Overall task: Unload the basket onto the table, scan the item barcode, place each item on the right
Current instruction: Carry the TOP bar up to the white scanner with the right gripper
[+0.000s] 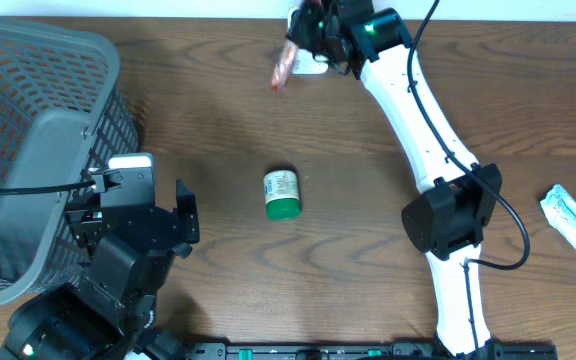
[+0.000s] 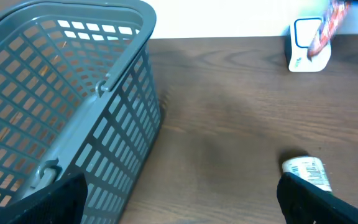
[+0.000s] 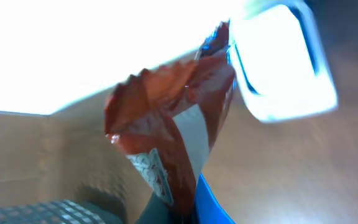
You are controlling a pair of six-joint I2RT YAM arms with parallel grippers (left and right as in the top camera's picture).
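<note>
Overhead view: the right gripper (image 1: 308,42) is at the far edge of the table, well apart from the left gripper (image 2: 185,208), which sits near the basket (image 1: 28,120).
Tool state: the right jaws are closed tight on the upper end of a red packet (image 1: 284,68). The left jaws are spread wide and hold nothing.
Item location: the red packet is held off the table, just beside the white scanner (image 1: 313,68). It is on the side of the scanner toward the basket.
Long axis: the packet slants down and away from the right gripper. From the left wrist it crosses the scanner's blue-framed face on a tilt.
Key relation: in the right wrist view the packet overlaps only the near edge of the scanner window — most of it sits to one side.
Barcode: I cannot tell which face carries it or whether it is turned toward the window.
Nearer arm: the right arm, by far.
Next move, as a judgement: a small shift or turn of the packet across the window.
Other items: a green-capped bottle (image 1: 282,193) lies mid-table, and white packets (image 1: 571,217) lie at the right edge — both untouched.
</note>
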